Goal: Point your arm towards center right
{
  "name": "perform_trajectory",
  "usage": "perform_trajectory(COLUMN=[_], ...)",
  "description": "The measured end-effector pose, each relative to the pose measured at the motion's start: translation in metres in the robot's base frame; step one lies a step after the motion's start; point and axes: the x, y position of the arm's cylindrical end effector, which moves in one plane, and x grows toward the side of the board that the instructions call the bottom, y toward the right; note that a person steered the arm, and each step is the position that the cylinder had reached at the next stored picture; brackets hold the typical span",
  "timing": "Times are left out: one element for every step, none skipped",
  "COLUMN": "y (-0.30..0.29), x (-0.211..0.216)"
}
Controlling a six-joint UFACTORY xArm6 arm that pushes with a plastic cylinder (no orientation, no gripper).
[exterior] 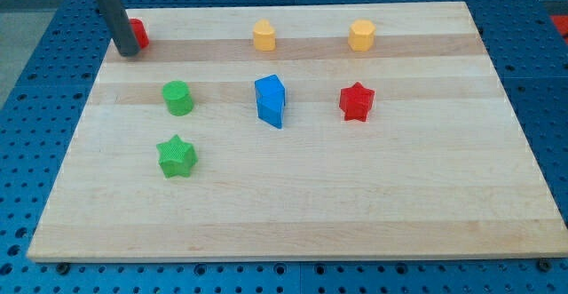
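My tip (128,52) rests at the board's top left corner, right against a red block (138,33) that it partly hides. A red star (357,101) lies at the centre right of the wooden board (293,214), far to the right of my tip. A blue block (271,100) stands near the middle. A green cylinder (178,98) and a green star (177,156) lie on the left, below my tip.
Two yellow blocks lie along the top edge, one (264,35) at top centre and one (361,35) to its right. The board rests on a blue perforated table (546,107).
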Motion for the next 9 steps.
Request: perform_trajectory(y=[-0.006, -0.006, -0.006, -0.004, 0.042, 0.086, 0.133, 0.186, 0.248], x=[-0.009, -0.019, -0.029, -0.026, -0.003, 0.011, 0.022, 0.026, 0.026])
